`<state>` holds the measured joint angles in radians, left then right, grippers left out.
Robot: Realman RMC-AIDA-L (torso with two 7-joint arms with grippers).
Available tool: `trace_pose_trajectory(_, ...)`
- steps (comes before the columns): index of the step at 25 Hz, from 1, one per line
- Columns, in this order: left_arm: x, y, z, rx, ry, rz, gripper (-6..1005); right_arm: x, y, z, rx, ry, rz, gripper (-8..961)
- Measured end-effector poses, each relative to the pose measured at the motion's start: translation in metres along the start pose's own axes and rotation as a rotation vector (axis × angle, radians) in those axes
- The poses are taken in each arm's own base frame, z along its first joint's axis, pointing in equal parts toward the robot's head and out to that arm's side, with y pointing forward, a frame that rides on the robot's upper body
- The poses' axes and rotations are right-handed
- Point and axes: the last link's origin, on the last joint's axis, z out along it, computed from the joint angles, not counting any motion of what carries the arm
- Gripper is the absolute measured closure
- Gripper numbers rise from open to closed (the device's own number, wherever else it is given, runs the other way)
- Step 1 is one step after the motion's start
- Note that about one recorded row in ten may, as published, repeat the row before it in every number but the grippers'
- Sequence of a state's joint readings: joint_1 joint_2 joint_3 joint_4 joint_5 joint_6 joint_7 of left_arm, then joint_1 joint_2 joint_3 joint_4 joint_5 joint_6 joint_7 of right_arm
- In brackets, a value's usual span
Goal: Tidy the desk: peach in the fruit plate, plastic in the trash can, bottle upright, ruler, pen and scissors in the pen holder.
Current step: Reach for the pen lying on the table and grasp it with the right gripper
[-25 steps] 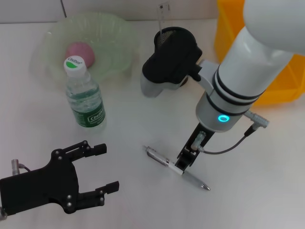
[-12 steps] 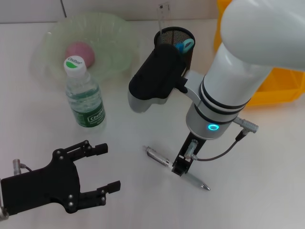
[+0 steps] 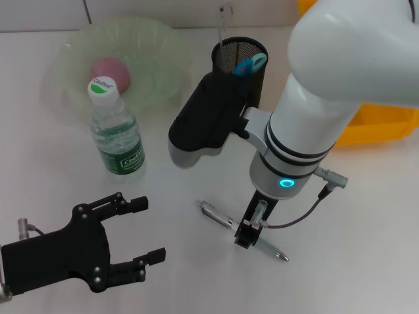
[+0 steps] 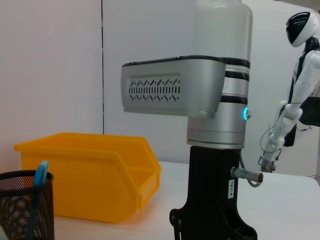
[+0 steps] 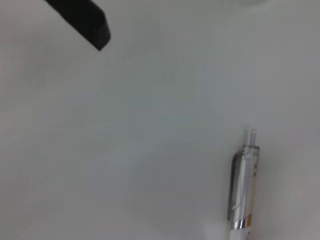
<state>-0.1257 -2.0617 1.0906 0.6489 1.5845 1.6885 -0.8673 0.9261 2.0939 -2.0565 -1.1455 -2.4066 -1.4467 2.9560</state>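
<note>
While the right gripper (image 3: 247, 234) points straight down onto the pen (image 3: 216, 214), grip unclear, the left gripper (image 3: 141, 232) rests wide.

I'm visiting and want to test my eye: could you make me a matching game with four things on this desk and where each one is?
Things:
1. peach
2. bottle
3. pen
4. scissors

Places:
A. standing upright in front of the green plate
B. lying flat on the desk under the right gripper
C. in the black mesh pen holder
D. in the green plate

Pairs: 1-D, 2-A, 3-B, 4-C
</note>
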Motion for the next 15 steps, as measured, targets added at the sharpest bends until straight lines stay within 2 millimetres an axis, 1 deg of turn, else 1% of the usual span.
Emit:
trace_pose_trajectory(11,0.0,-0.0003,0.0008,-0.002,0.001,0.004,200,0.0002,0.0005,0.0059,0.005,0.027,-0.013,567)
trace_pose_trajectory(15,0.0002,-0.0009,0.0015,-0.003,0.002,0.005,200,-0.0006,0.0014,0.0062,0.003,0.033,-0.018,613)
